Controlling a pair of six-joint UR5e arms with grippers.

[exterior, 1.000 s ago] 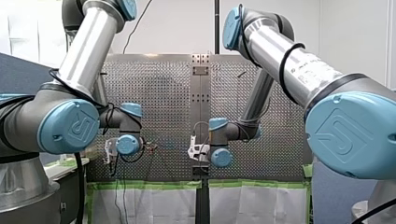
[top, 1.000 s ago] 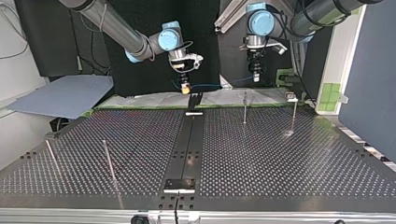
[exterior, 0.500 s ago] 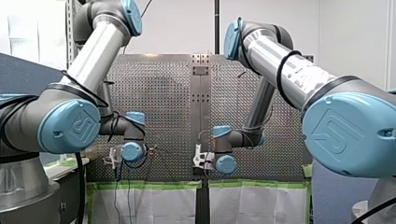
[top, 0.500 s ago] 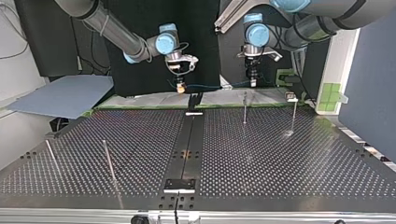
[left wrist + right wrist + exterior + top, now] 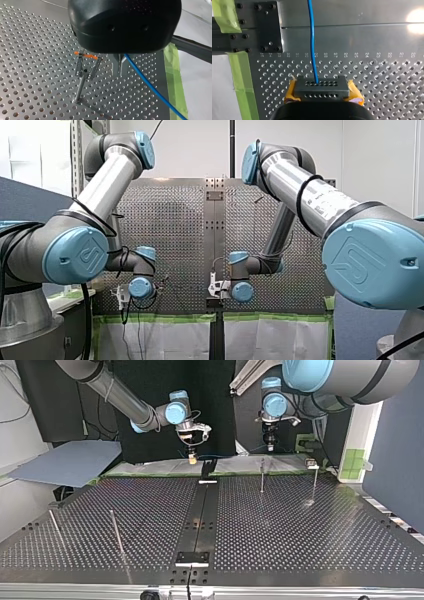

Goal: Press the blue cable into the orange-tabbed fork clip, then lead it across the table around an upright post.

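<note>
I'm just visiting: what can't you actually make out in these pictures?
- Left wrist view: whether my left gripper grips the blue cable; its black housing covers the spot.
- Right wrist view: where the cable runs on, hidden beneath my right gripper.
- Front view: the cable, too thin to pick out near the wrists.

white wall [image 5: 190, 150] behind, black backdrop [image 5: 50, 415], grey-blue board [image 5: 70, 462] at top view's left

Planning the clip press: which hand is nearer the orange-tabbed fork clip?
Left. My left hand hangs right beside the fork clip; my right hand sits well toward the top view's left.
</note>
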